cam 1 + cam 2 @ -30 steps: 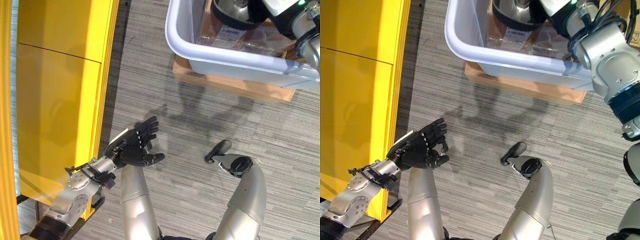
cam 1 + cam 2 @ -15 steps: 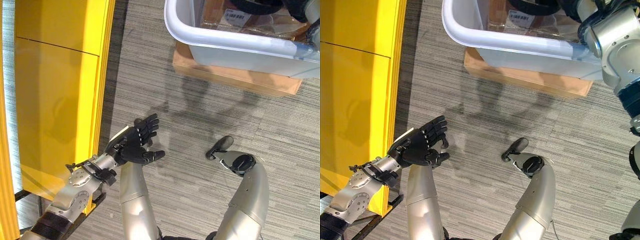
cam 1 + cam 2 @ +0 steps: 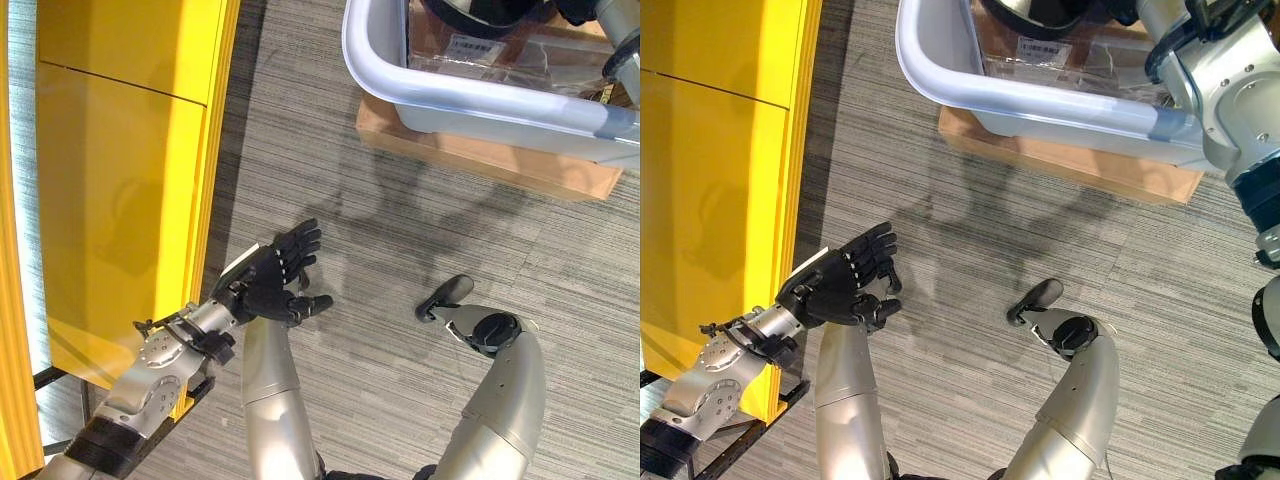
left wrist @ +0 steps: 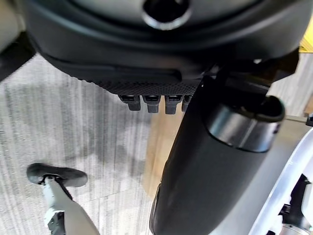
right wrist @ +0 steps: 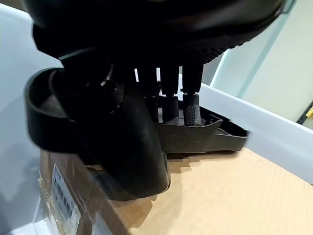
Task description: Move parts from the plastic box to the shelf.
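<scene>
Near left: left robot hand empty, fingers spread, beside the yellow shelf. Far right: plastic box on a cardboard carton, holding bagged parts. Inside, right robot hand curled round a black part.

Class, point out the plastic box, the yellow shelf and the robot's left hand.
plastic box (image 3: pixel 480 92): left eye view, on its near white rim.
yellow shelf (image 3: pixel 120 190): left eye view, on its flat yellow panel.
left hand (image 3: pixel 830 290): right eye view, on the palm.
</scene>
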